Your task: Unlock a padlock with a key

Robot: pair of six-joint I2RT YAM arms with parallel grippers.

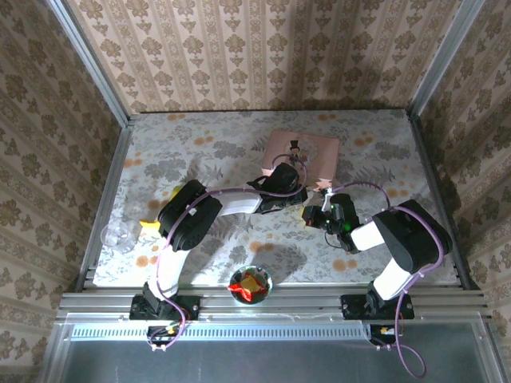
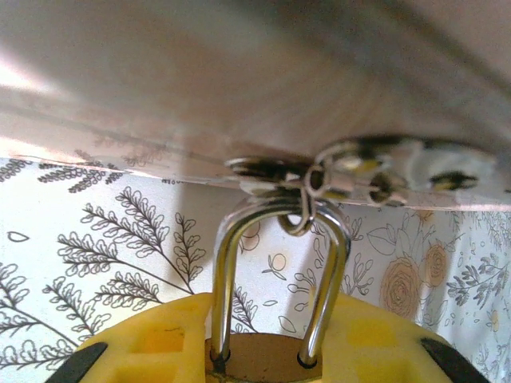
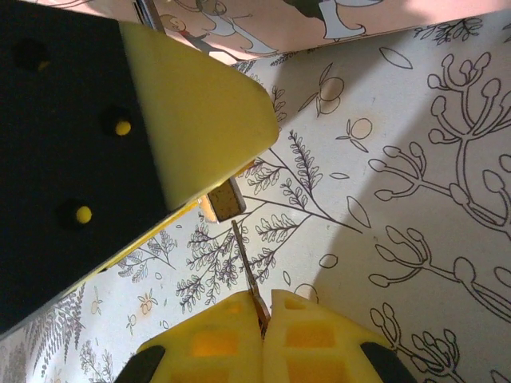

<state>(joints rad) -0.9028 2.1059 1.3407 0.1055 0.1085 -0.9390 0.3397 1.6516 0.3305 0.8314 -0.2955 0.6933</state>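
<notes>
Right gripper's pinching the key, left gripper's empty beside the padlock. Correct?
No, the left gripper is not empty: the left wrist view shows it shut on the body of the padlock, shackle pointing up. The right gripper is pinching the key, as you said.

Dull brass padlock [image 2: 259,363] w/ polished metal shackle [image 2: 226,271]; thin dark metal key [image 3: 249,281]; matt yellow plastic fingers [image 3: 315,343] on right hand [image 3: 266,319]; smooth matt printed cover on counter [image 3: 423,159].
</notes>
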